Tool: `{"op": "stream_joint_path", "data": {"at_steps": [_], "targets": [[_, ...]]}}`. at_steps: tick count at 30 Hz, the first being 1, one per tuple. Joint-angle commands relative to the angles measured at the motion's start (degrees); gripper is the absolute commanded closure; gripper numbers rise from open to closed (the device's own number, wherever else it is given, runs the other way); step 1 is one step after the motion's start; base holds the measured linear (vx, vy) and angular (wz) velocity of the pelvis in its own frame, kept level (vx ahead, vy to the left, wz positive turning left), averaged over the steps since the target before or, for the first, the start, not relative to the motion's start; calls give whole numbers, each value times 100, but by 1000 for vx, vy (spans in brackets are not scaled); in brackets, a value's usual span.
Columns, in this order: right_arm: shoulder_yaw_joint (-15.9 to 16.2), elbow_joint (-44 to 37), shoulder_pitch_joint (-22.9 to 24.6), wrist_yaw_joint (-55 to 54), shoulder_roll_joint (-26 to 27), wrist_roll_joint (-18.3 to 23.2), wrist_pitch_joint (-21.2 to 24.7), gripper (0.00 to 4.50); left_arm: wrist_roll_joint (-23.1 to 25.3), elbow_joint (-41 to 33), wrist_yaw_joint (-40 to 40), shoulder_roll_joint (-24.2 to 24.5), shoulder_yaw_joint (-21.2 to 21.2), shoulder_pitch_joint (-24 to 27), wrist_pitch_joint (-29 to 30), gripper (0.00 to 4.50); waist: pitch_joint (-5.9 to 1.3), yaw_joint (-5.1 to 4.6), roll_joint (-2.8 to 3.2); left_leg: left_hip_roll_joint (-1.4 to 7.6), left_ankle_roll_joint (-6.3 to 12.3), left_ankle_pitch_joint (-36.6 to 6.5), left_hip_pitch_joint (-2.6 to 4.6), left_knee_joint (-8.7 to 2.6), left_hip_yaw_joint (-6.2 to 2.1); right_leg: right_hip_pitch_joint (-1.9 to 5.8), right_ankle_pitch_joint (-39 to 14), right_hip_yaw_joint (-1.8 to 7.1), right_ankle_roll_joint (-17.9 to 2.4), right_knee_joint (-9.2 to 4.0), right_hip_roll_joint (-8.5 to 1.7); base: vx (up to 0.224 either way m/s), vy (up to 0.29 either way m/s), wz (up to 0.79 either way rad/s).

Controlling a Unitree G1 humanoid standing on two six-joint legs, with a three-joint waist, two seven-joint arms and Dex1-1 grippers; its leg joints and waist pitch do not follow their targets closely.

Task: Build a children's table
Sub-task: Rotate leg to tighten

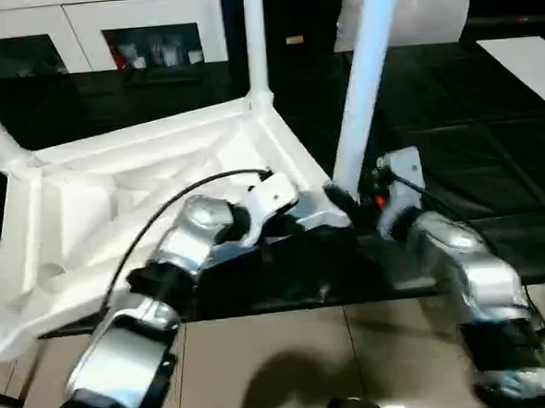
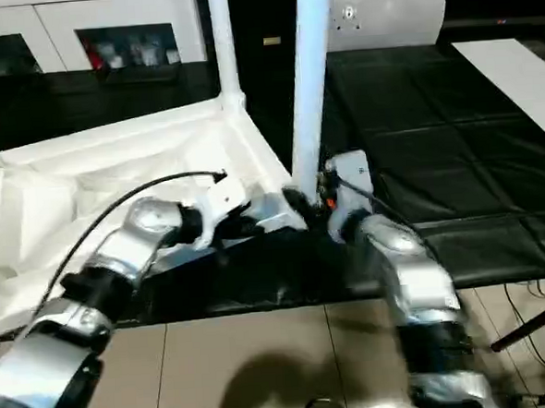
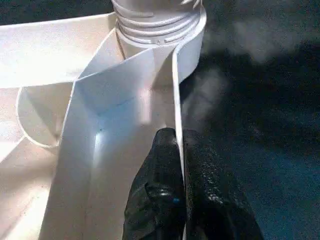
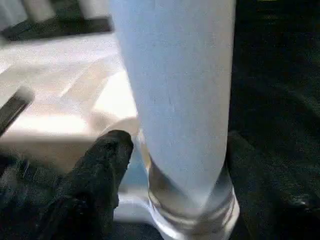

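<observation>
Three long white tapered tube legs stand in the upturned white plastic square top [image 1: 143, 203] on the black padded work surface [image 1: 455, 156]; a fourth isn't visible. The left gripper [image 3: 181, 190] pinches the top's rim. The right gripper [image 1: 370, 203] is at the near-corner leg [image 1: 362, 78], its fingers loosely around it. Sockets shown hold legs.

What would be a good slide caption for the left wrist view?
Left tool pinches the upturned table top's side wall just below a corner socket holding a screwed-in leg.
</observation>
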Motion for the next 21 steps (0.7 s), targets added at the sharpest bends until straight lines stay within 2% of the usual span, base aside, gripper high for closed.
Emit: {"op": "stream_joint_path", "data": {"at_steps": [1,5,6,7,8,9,11,13,14,17,21], "targets": [[255,-143,111,812,-336,79,-221,86,-230,-261,-613,150,-46,81,-478,450,-391,26,-73,264,566,-1317,116,-345,-119,317,-1490,177,-1343,-399,-270,0,0,0],[325,-199,209,1860,-871,234,-523,86,-284,-230,-1320,479,-216,162,-905,450,-376,30,-68,283,470,-1532,129,-369,-127,296,-1714,185,-1341,-409,-270,0,0,0],[325,-199,209,1860,-871,234,-523,86,-284,-230,-1320,479,-216,162,-905,450,-377,33,-65,286,468,-1568,133,-371,-131,291,-1734,184,-1341,-412,-271,0,0,0],[380,-187,228,2426,-1127,416,-588,86,-343,-245,-1657,599,-259,183,-1050,450,-380,63,-57,303,449,-1586,158,-374,-126,277,-1678,188,-1376,-406,-269,0,0,0],[443,-150,223,2852,-1314,541,-626,86,-431,-266,-1953,662,-264,195,-1148,450,-381,79,-76,308,460,-1564,149,-373,-125,292,-1640,184,-1387,-396,-270,0,0,0],[443,-150,223,2852,-1314,541,-626,86,-431,-266,-1953,662,-264,195,-1148,450,-387,108,-70,312,484,-1523,152,-369,-119,307,-1564,183,-1412,-385,-272,0,0,0],[632,-48,180,3517,-1581,627,-689,112,-523,-360,-2422,765,-343,233,-1220,450,-392,177,-56,333,544,-1353,153,-361,-96,295,-1235,187,-1542,-336,-269,0,0,0],[675,-21,167,3662,-1631,642,-707,123,-533,-379,-2521,790,-367,244,-1245,450,-394,206,-61,336,572,-1311,151,-355,-89,293,-1167,189,-1591,-325,-280,0,0,0],[748,26,142,3865,-1693,643,-753,134,-543,-376,-2618,811,-392,239,-1298,450,-393,236,-83,335,573,-1276,150,-352,-84,286,-1190,191,-1585,-324,-286,0,0,0],[857,182,32,4296,-1754,693,-756,169,-578,-345,-2805,842,-421,196,-1397,450,-388,283,-77,338,541,-1269,152,-355,-89,286,-1310,191,-1578,-320,-294,0,0,0],[916,346,-134,4484,-1717,831,-669,201,-617,-363,-2968,859,-456,186,-1449,450,-378,291,-87,333,493,-1331,149,-363,-93,280,-1405,188,-1549,-327,-292,0,0,0]]}}
